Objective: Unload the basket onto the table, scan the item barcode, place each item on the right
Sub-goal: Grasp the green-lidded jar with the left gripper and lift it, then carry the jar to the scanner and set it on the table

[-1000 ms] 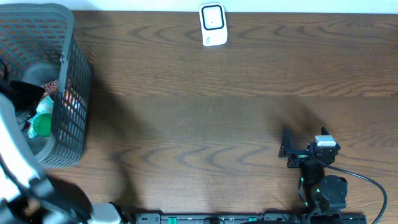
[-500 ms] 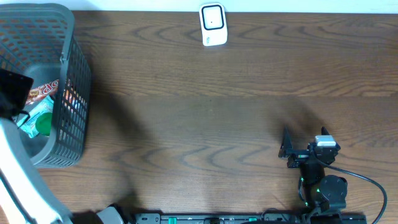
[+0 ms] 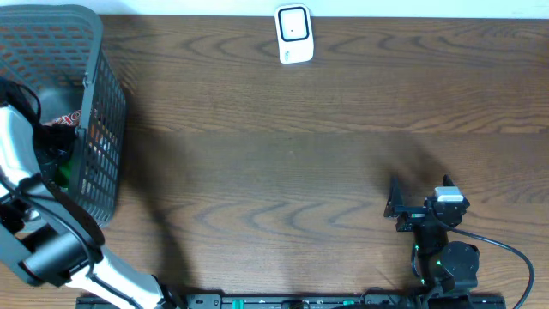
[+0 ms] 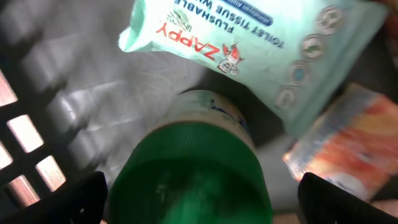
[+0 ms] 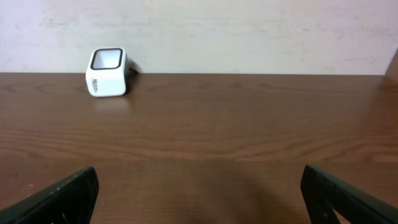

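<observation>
Overhead, your left arm (image 3: 19, 146) reaches down into the grey mesh basket (image 3: 105, 129) at the tabletop's (image 3: 283, 163) far left edge. It covers most of what lies inside; only a corner of the orange packet (image 3: 67, 118) and a sliver of green show beside it. The white scanner (image 3: 293, 34) stands at the back edge, well apart from the basket, with bare wood between them. The right gripper (image 3: 391, 197) sits near the front right.

From the left wrist, you look straight down on a green-capped bottle (image 4: 193, 180) lying on the basket floor. A pale green wipes packet (image 4: 261, 43) printed "ZAPPY" lies above it, just beyond its far end, and the orange packet lies at the right, just beside both. The left gripper (image 4: 202, 202) has its jaws spread wide, one fingertip at each lower corner of the view, the cap between them untouched and nothing held. The basket wall is close on the left.

From the right wrist, the right gripper (image 5: 202, 196) is also fully spread and empty, well above the tabletop, facing the scanner at the far left.

Against a second ago, your left arm has moved down into the basket and now hides most of the green item that showed there. The scanner and right arm have not moved.
</observation>
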Controlling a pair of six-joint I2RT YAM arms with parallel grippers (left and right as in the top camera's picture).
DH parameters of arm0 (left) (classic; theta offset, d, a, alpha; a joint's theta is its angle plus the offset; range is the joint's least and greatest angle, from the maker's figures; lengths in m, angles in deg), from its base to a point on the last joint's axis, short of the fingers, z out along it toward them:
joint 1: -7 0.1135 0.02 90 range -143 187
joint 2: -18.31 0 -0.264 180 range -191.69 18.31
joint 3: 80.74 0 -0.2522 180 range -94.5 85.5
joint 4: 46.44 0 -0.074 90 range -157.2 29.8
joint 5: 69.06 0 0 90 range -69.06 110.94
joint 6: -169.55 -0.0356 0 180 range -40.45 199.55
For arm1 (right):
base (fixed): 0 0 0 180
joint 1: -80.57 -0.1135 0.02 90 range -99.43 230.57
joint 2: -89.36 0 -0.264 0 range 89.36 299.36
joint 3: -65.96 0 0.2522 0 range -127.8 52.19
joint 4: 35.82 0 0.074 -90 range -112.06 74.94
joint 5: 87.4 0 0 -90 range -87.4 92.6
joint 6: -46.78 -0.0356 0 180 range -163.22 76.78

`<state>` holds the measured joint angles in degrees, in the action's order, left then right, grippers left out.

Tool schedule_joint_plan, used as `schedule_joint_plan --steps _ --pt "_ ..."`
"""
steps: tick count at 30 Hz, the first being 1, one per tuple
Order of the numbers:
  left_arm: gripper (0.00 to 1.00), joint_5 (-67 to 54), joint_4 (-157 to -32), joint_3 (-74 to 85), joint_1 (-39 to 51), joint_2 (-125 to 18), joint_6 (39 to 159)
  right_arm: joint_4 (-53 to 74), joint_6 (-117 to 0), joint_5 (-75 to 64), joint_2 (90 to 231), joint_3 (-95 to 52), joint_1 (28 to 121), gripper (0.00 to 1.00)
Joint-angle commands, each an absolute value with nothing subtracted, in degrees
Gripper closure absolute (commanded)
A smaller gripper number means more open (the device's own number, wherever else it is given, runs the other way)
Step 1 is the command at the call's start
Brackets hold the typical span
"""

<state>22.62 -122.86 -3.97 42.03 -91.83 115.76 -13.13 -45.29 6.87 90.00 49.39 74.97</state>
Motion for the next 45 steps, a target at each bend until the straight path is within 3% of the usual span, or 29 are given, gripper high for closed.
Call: schedule_joint_plan --steps 1,11,16,20,28,36,45 --pt "0.02 22.9 -122.6 -3.7 41.9 -94.0 116.2 -13.3 -44.4 6.6 89.7 49.7 74.5 0.01" --pt "0.01 22.9 -121.8 -3.6 41.9 -102.3 115.8 -13.2 -44.4 6.6 89.7 49.7 74.5 0.01" --pt "0.3 22.9 -122.5 -3.6 41.9 -103.8 115.5 -13.3 -44.4 6.6 89.7 49.7 74.5 0.01" --pt "0.39 22.9 -122.9 -3.6 41.9 -102.8 115.4 -13.3 -44.4 6.6 89.7 49.7 74.5 0.01" --pt "0.41 22.9 -123.1 -4.2 41.9 -94.2 115.2 -13.3 -44.4 6.6 89.7 49.7 74.5 0.01" --pt "0.41 22.8 -123.5 -5.9 41.9 -76.4 115.2 -13.3 -44.4 6.6 89.7 49.7 74.5 0.01" --pt "0.41 6.6 -121.6 -5.9 39.4 -52.5 115.3 -13.3 -44.4 6.6 89.7 49.7 74.5 0.01"
